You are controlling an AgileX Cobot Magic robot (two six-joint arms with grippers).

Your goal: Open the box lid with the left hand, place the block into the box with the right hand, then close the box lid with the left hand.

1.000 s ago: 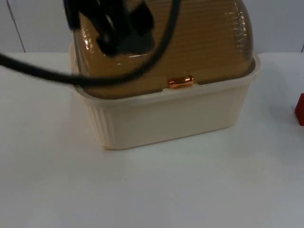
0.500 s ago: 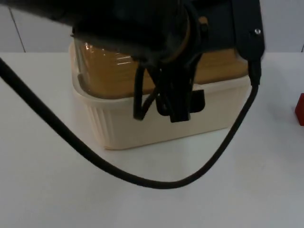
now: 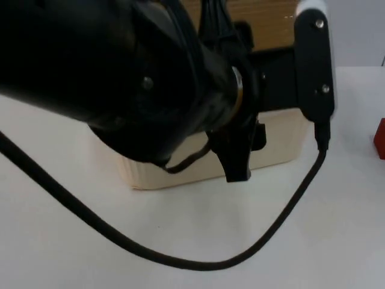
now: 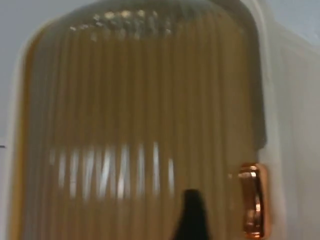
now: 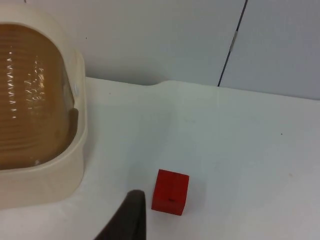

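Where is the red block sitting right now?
The red block rests on the white table to the right of the cream box, apart from it, at the top view's right edge.

Even bright light; glare streaks the lid (image 4: pixel 130 150), softly blurred.

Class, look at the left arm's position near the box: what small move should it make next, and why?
Probably ease the left claw onto the copper handle. The amber lid is still shut on the cream box, and the red block waits on the table.
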